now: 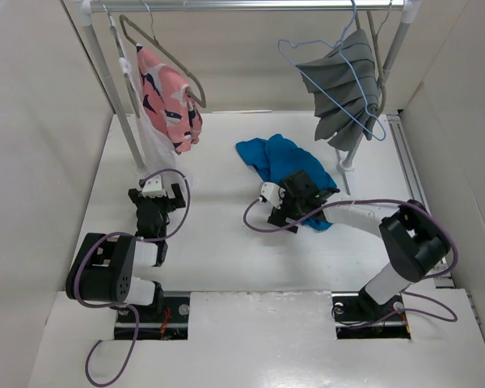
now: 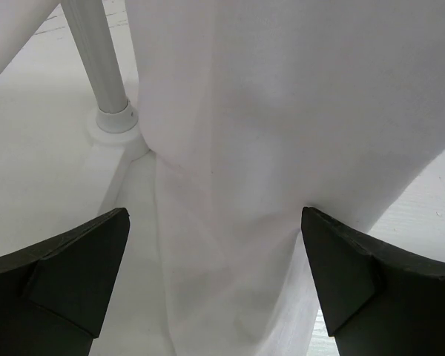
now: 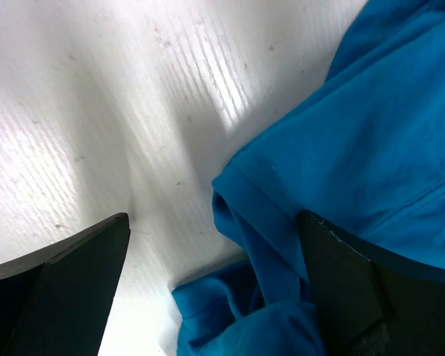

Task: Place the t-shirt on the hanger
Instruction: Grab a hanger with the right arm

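R gripper (image 3: 215, 219) jaws open over tee (image 3: 371, 148) edge, L gripper (image 2: 215, 211) jaws open by white cloth (image 2: 282, 111), tee crumpled

The t-shirt (image 1: 284, 166) near the middle of the table (image 1: 218, 250) was a plain bright blue with no print. The table itself was white. On the rack (image 1: 113, 81) of pale grey-white tubing at the far edge hung a pink garment (image 1: 168, 101) patterned with dark navy and white patches, on a grey-brown hanger (image 1: 158, 48). A plain mid-grey pleated garment (image 1: 343, 89) hung there too, crossed by the thin light-blue hanger (image 1: 356, 78). A plain white cloth (image 2: 282, 148) hung at the rack's left post. The left gripper (image 2: 215, 245) and right gripper (image 3: 215, 252) were matt black. The cables (image 1: 178, 194) were purple.
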Action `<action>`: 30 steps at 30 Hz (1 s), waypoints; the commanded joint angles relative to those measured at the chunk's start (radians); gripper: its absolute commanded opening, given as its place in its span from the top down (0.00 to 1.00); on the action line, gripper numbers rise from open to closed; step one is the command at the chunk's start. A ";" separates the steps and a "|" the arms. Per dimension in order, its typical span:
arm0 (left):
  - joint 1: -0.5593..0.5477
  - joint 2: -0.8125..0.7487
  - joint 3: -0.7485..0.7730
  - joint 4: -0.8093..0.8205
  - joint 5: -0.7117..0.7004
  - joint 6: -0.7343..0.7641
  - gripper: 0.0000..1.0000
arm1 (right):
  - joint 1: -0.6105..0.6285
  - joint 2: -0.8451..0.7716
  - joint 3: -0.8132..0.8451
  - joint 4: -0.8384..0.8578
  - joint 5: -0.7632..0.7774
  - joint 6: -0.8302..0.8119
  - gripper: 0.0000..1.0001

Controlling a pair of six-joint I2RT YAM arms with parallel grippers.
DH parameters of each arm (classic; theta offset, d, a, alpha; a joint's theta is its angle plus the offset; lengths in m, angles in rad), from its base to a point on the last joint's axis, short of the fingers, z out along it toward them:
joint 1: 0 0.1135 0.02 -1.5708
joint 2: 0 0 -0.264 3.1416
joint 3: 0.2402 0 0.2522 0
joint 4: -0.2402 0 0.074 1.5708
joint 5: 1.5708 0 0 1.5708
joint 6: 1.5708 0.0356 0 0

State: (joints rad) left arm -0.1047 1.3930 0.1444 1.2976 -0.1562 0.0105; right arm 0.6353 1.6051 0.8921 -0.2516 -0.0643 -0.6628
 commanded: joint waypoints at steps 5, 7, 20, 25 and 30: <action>0.003 -0.023 -0.003 0.245 0.018 -0.004 0.00 | 0.050 -0.027 0.073 -0.046 0.023 -0.035 0.00; 0.003 -0.063 -0.029 0.287 0.096 0.051 0.00 | 0.059 -0.039 0.082 -0.055 0.032 -0.044 0.00; -0.055 -0.673 -0.055 -0.500 0.603 0.442 0.00 | 0.205 -0.111 0.117 -0.172 0.054 -0.116 0.00; -0.069 -0.857 -0.094 -0.697 0.681 0.608 0.00 | 0.230 -0.154 0.189 -0.224 -0.020 -0.158 0.00; -0.124 -0.995 -0.103 -0.856 0.706 0.695 0.00 | 0.239 -0.235 0.381 -0.356 -0.052 -0.179 0.00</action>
State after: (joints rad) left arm -0.1852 0.4583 0.0555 0.5732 0.4988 0.6060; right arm 0.8654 1.4658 1.1343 -0.5507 -0.0757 -0.8162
